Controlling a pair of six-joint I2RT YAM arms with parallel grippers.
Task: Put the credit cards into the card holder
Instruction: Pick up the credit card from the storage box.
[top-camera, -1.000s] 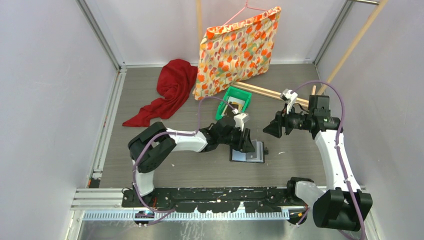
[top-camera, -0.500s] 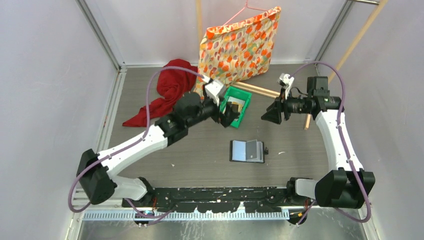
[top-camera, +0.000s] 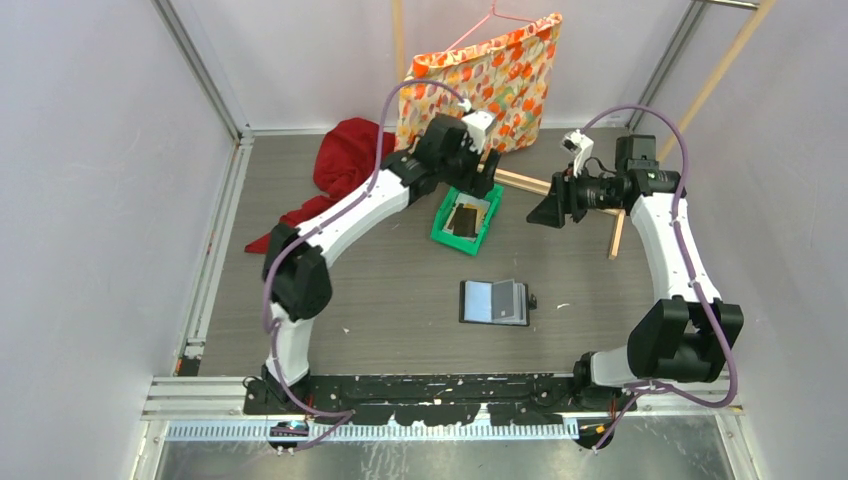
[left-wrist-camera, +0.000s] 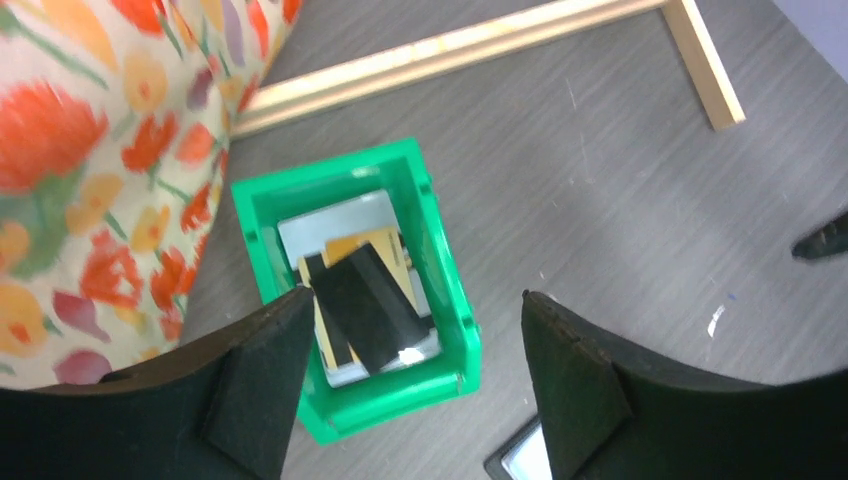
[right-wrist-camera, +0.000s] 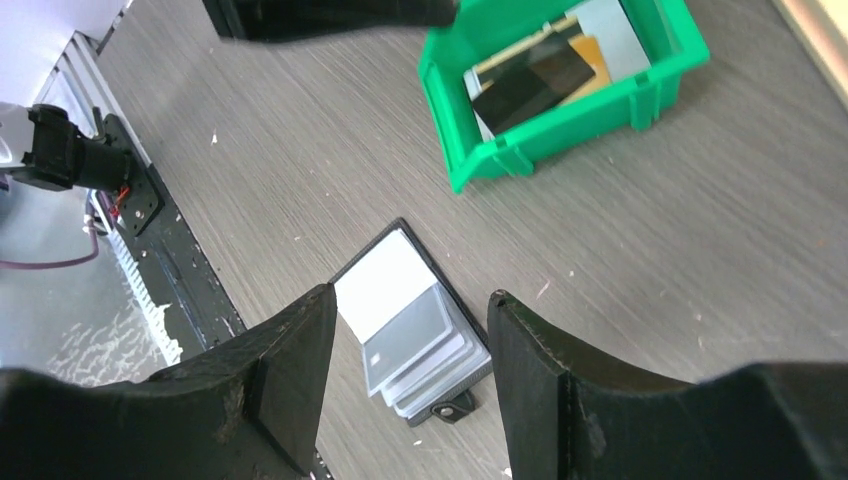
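Card holder (top-camera: 494, 302) open flat, long axis L-R.

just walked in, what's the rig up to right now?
Card loading. The left gripper hangs open over the green tray, right above the credit cards stacked in it, with a dark card on top. Nothing is gripped. The right gripper is open too, held in the air to the right of the tray. The card holder lies open on the table, nearer the arm bases, with neither arm touching it.
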